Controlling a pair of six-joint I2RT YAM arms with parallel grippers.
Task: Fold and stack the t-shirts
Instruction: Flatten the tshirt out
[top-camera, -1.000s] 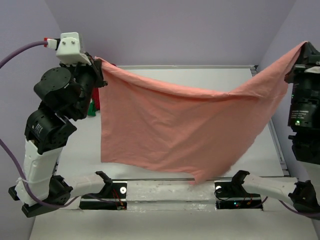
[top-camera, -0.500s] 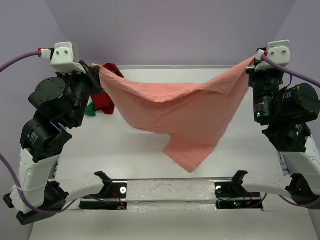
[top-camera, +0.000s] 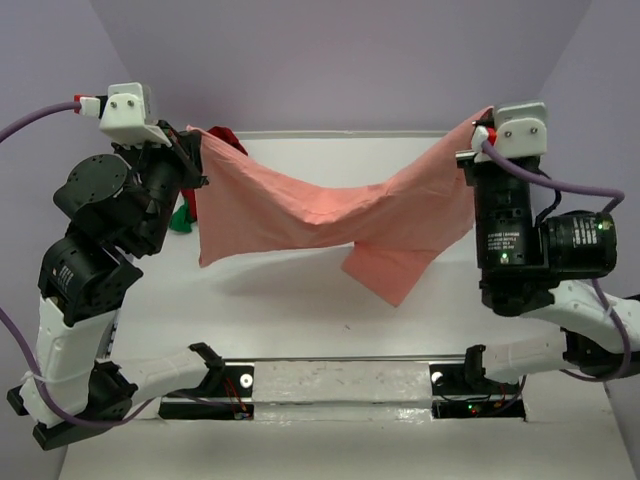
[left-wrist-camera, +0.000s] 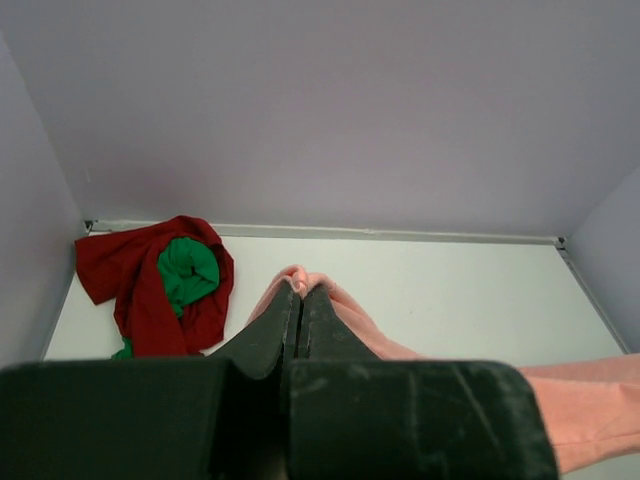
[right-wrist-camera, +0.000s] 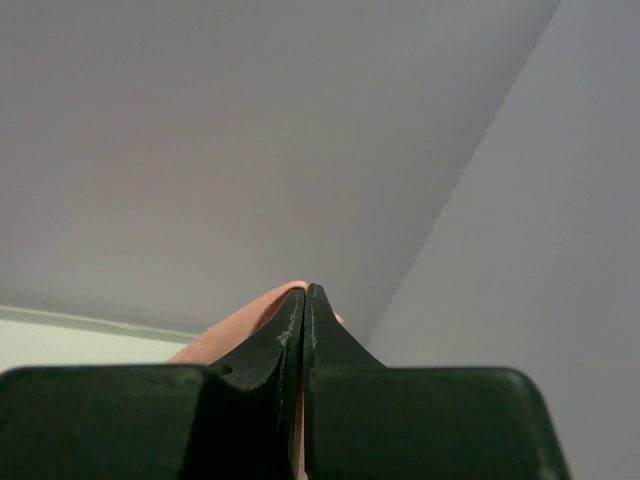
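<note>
Left gripper (left-wrist-camera: 300, 291) and right gripper (right-wrist-camera: 305, 293), pinched tight, hold the salmon-pink t-shirt (top-camera: 300, 215) aloft; dark red t-shirt (left-wrist-camera: 120, 275) at ten o'clock.

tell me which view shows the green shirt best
Left wrist view: the green shirt lies bunched on the dark red shirt, unobstructed. Top external shows only a green sliver beside the left arm. Right wrist shows none of it.

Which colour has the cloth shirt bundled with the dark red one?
Bright green cloth shirt, clearest in left wrist view.
</note>
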